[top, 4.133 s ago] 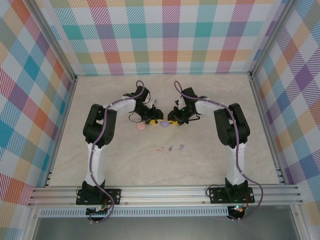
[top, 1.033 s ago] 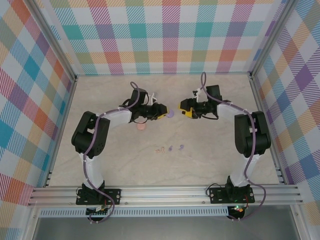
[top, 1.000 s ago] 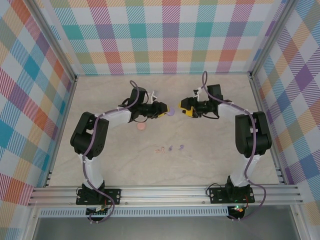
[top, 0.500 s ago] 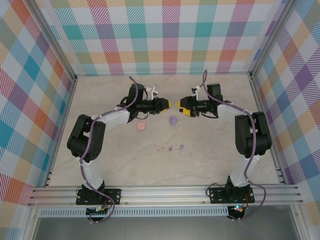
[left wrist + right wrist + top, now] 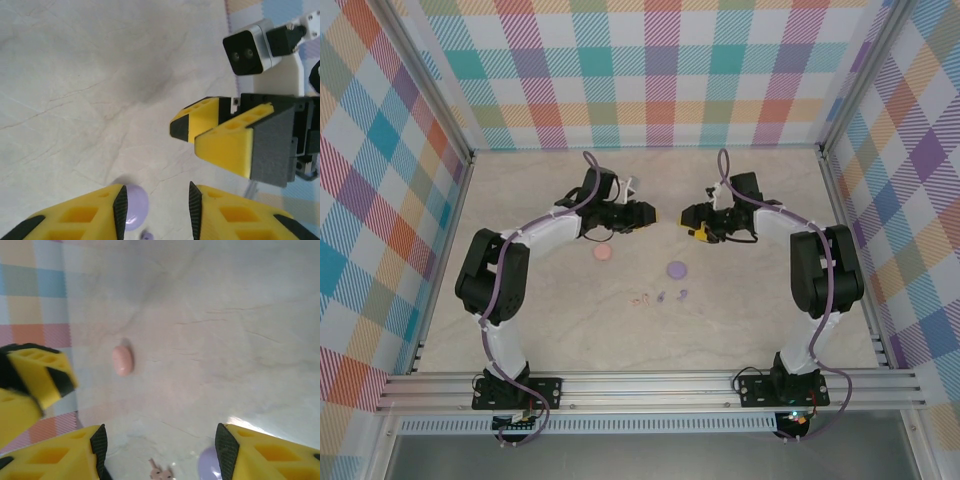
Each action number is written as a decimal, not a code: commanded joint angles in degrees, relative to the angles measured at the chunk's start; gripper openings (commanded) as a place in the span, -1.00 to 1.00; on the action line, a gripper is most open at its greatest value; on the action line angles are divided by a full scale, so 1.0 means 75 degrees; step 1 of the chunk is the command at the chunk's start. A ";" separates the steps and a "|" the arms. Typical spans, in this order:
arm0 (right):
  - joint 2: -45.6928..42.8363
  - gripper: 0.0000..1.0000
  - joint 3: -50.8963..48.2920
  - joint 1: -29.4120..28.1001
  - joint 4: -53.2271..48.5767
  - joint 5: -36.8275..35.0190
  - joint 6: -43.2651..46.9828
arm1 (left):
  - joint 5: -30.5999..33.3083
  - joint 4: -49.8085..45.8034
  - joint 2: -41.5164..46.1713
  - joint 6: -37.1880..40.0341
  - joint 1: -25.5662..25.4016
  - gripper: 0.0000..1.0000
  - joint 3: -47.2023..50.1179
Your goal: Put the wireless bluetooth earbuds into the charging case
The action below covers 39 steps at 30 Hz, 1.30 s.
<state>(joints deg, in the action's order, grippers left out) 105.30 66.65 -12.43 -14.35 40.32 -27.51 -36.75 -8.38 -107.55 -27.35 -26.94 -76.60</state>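
A round lilac charging case (image 5: pixel 675 270) lies flat on the table, in front of and below both grippers. In the left wrist view the lilac case (image 5: pixel 136 207) peeks from behind my lower-left finger, with a lilac earbud (image 5: pixel 146 234) beside it. A pink case (image 5: pixel 603 254) lies to its left. The tiny earbuds (image 5: pixel 661 296) sit in a short row nearer the arms, pink ones (image 5: pixel 160 471) at the left end. My left gripper (image 5: pixel 648 216) and right gripper (image 5: pixel 689 222) face each other tip to tip above the table. Both are open with nothing between their fingers.
Checked walls and aluminium rails (image 5: pixel 650 385) box in the marble-look table (image 5: pixel 770 320). The right gripper (image 5: pixel 220 135) and its wrist camera (image 5: pixel 248 46) hang close in front of the left fingers. The pink case (image 5: pixel 122 360) shows in the right wrist view.
The lilac case, pinched in the left gripper a second ago, has fallen to the table and come to rest nearer the arms. The left jaws have parted. Both grippers shifted slightly.
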 commanded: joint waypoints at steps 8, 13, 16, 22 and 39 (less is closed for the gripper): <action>-0.0573 0.27 -0.0250 0.0249 -0.1779 -0.3008 0.0453 | 0.1865 -0.3391 -0.0389 0.2886 -0.1308 0.15 -0.1279; -0.0866 0.27 -0.0552 0.0829 -0.1918 -0.3219 0.0359 | 0.3006 -0.4317 -0.0924 0.3064 -0.1969 0.30 -0.2047; -0.1065 0.29 -0.0677 0.1132 -0.2023 -0.3248 0.0411 | 0.3857 -0.4979 -0.1440 0.2559 -0.2266 0.37 -0.2679; -0.1304 0.31 -0.0848 0.1467 -0.2073 -0.3207 0.0495 | 0.4452 -0.5468 -0.1950 0.2241 -0.2828 0.45 -0.3204; -0.1184 0.31 -0.0989 0.1493 -0.1825 -0.2797 0.0399 | 0.4588 -0.5291 -0.2937 0.2147 -0.3053 0.48 -0.3759</action>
<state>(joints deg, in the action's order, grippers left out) 96.95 59.92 -1.52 -28.16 17.87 -24.77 -3.68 -46.81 -128.33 -10.76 -49.32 -102.83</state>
